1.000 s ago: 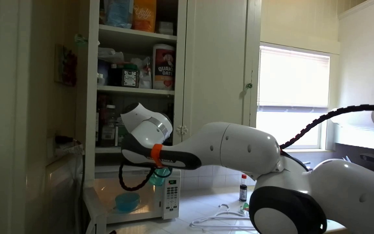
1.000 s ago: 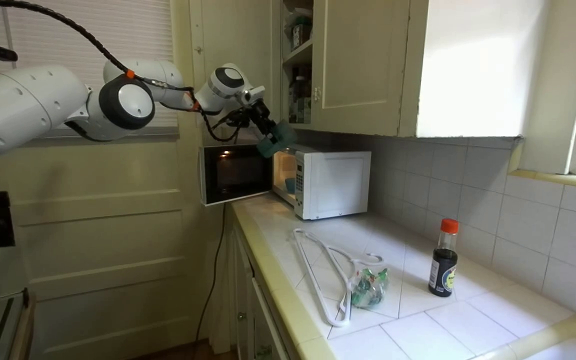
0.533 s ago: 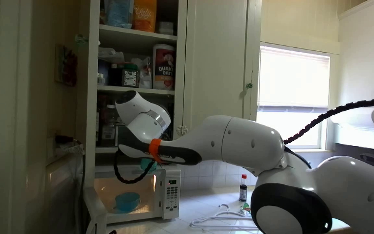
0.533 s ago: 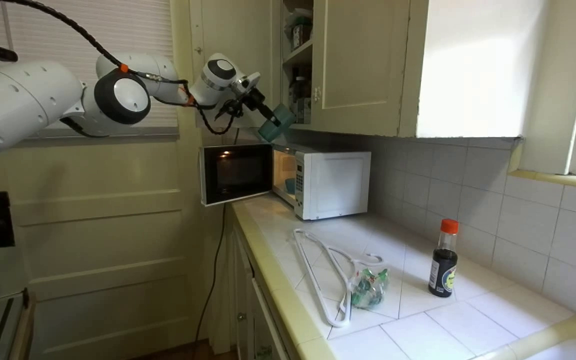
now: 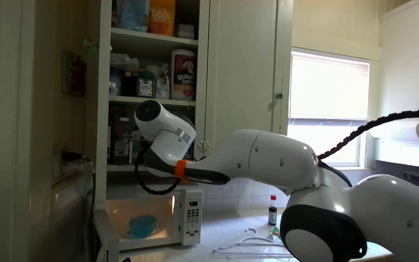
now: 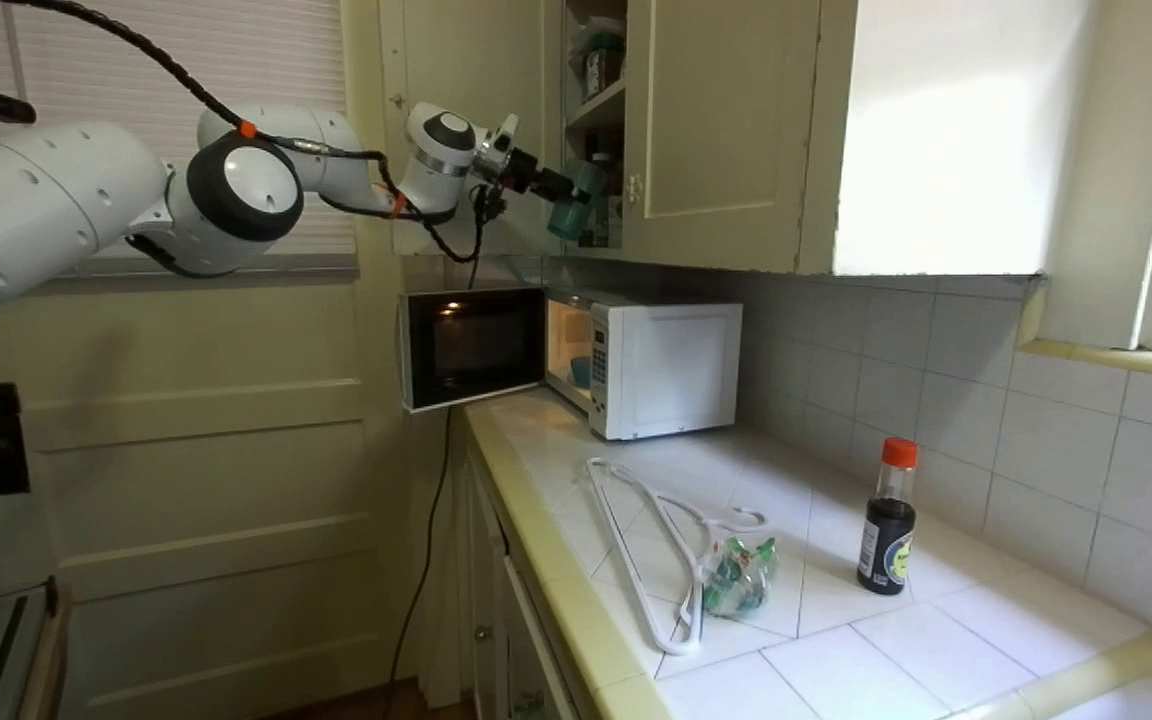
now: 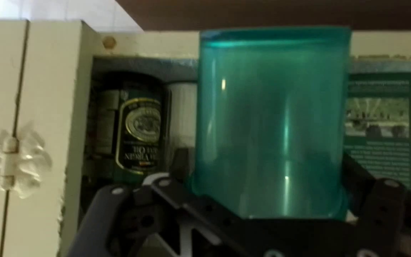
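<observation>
Teal cup is clamped in the end effector; the microwave holds a blue bowl.

in an exterior view: near level, arm close across the front, faces open cabinet | in an exterior view: looks down along bench, arm farther off | both exterior views: share arm, cabinet, microwave, bench | wrist view: upside down, close-up past gripper and teal cup into cabinet

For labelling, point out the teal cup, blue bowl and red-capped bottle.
Teal cup (image 7: 273,125), wrist view, side wall.
Blue bowl (image 5: 143,227), an exterior view, outer wall.
Red-capped bottle (image 6: 889,520), an exterior view, body.
</observation>
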Robot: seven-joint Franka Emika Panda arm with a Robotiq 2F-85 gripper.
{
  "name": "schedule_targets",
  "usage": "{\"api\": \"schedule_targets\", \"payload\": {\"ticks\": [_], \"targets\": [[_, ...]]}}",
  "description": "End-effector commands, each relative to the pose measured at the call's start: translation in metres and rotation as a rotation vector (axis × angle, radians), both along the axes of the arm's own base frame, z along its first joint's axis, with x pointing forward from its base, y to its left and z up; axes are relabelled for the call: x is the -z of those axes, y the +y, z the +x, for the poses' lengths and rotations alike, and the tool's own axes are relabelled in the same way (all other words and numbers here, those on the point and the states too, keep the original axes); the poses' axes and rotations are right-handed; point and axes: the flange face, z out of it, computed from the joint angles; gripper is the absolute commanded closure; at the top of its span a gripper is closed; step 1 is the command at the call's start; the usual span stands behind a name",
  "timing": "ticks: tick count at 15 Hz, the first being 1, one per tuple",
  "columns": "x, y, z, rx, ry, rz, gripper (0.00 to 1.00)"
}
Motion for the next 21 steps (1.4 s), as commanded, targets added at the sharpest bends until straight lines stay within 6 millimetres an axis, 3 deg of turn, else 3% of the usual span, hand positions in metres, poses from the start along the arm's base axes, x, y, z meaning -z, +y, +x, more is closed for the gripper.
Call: {"api": "schedule_targets", "payload": {"ticks": [1,4,5,6,7,15,21], "targets": [[-0.008,-0.02,0.014,-0.123,-0.127,-0.044,0.29],[-0.009,-0.045,0.024,-0.094,-0.163,0.043,0.29],[-0.011,-0.037,0.02,-0.11,-0.139,0.002,0.04],[-0.011,-0.045,0.023,-0.096,-0.143,0.013,0.04],[-0.01,-0.05,0.024,-0.088,-0.146,0.018,0.29],[0.032,-0.047,0.036,-0.017,-0.216,-0.049,0.29],[0.037,-0.036,0.033,0.033,-0.355,-0.15,0.29]]}}
